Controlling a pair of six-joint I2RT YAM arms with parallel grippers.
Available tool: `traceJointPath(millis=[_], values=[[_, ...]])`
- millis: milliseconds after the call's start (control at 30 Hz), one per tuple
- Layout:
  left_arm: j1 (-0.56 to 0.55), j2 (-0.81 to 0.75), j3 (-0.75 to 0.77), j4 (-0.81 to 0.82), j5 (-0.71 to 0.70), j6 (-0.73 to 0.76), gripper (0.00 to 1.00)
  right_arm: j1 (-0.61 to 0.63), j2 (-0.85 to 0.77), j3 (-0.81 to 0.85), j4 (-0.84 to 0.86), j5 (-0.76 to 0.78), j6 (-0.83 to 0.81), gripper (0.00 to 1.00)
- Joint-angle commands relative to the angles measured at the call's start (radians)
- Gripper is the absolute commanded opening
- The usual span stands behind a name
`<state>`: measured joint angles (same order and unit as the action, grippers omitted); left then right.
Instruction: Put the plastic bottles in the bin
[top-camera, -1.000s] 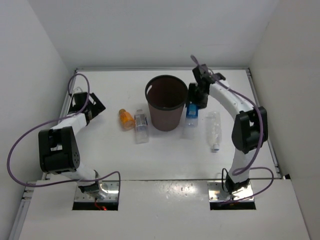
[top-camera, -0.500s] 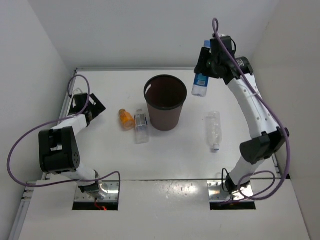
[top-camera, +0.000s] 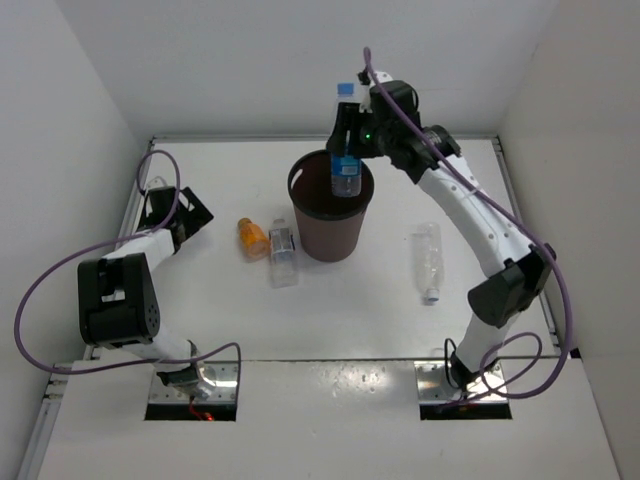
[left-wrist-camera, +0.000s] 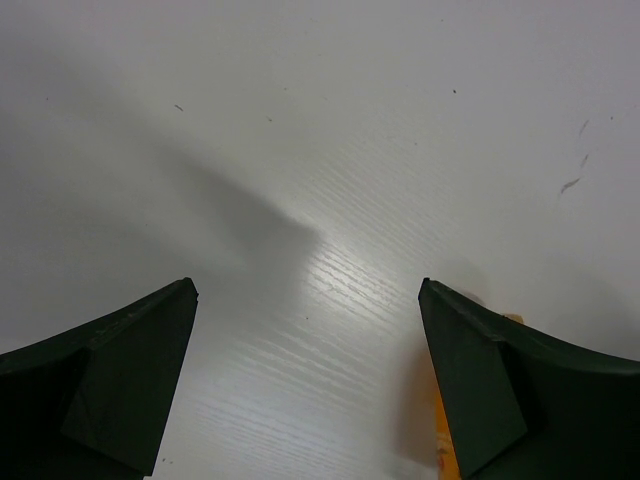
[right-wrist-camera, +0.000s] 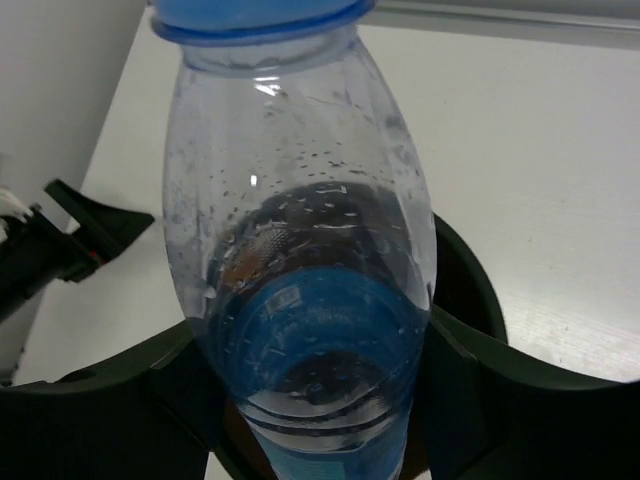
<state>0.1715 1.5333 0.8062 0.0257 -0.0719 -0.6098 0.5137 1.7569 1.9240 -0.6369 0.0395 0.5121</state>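
Note:
My right gripper (top-camera: 352, 135) is opening around the clear bottle with blue label and cap (top-camera: 345, 150), with it upright right over the open mouth of the dark brown bin (top-camera: 332, 205). In the right wrist view the bottle (right-wrist-camera: 300, 260) fills the space between my fingers, with the bin's rim (right-wrist-camera: 470, 285) behind it. The stubby orange bottle (top-camera: 252, 237) and the clear bottle with whitish label (top-camera: 282, 252) lie left of the bin. The plain clear bottle (top-camera: 427, 260) lies to its right. My left gripper (top-camera: 190, 212) is open and empty at the far left; the orange bottle (left-wrist-camera: 440, 440) peeks beside its right finger.
White walls enclose the table (top-camera: 220, 310) at the back and both sides. A purple cable (top-camera: 40, 290) loops off the left arm beside the left wall.
My right gripper has lifted the blue-label bottle from the table right of the bin and swung it left, to above the bin's mouth. The left arm has not moved.

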Motion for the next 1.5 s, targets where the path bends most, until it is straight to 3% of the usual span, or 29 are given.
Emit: traceJointPath(millis=[0, 67, 100, 133, 167, 300, 500, 567, 600, 700, 800, 933, 1000, 1167, 1467], values=[[-0.006, -0.035, -0.007, 0.034, 0.026, 0.007, 1.0, 0.048, 0.019, -0.013, 0.075, 0.029, -0.023, 0.67], [-0.006, -0.035, -0.007, 0.034, 0.035, 0.007, 1.0, 0.06, 0.042, 0.013, 0.063, 0.03, -0.039, 0.67], [-0.006, -0.035, 0.002, 0.034, 0.035, 0.007, 1.0, 0.071, 0.059, 0.038, 0.045, 0.042, -0.05, 0.75], [-0.006, -0.035, 0.002, 0.034, 0.035, 0.016, 1.0, 0.071, 0.097, 0.099, -0.002, 0.042, -0.061, 0.91], [-0.006, -0.026, 0.002, 0.034, 0.049, 0.031, 1.0, 0.071, 0.116, 0.131, -0.03, 0.065, -0.07, 1.0], [-0.006, -0.025, 0.002, 0.043, 0.072, 0.05, 1.0, 0.042, 0.106, 0.211, -0.06, 0.177, -0.007, 1.0], [-0.006, -0.035, -0.007, 0.052, 0.072, 0.05, 1.0, 0.042, -0.231, -0.17, 0.388, 0.258, -0.041, 1.0], [-0.006, -0.035, -0.016, 0.062, 0.072, 0.05, 1.0, 0.032, -0.28, -0.195, 0.447, 0.289, -0.041, 1.0], [-0.006, -0.035, -0.016, 0.062, 0.072, 0.05, 1.0, 0.019, -0.28, -0.134, 0.392, 0.371, -0.002, 1.0], [-0.006, -0.035, -0.025, 0.062, 0.072, 0.05, 1.0, -0.013, -0.089, 0.196, -0.075, 0.497, 0.052, 1.0], [-0.006, -0.035, -0.025, 0.062, 0.063, 0.05, 1.0, -0.079, -0.043, 0.227, -0.237, 0.597, 0.164, 1.0], [-0.006, -0.035, -0.016, 0.062, 0.077, 0.029, 1.0, -0.213, -0.245, -0.148, -0.114, 0.463, 0.223, 1.0], [-0.006, -0.035, -0.004, 0.062, 0.087, 0.013, 1.0, -0.3, -0.258, -0.277, -0.13, 0.392, 0.261, 1.0], [-0.006, -0.024, -0.004, 0.03, 0.087, -0.111, 1.0, -0.412, -0.134, -0.477, -0.245, 0.134, 0.244, 1.0], [-0.006, -0.015, -0.013, 0.045, 0.109, -0.079, 1.0, -0.44, -0.073, -0.66, -0.236, 0.091, 0.223, 1.0]])
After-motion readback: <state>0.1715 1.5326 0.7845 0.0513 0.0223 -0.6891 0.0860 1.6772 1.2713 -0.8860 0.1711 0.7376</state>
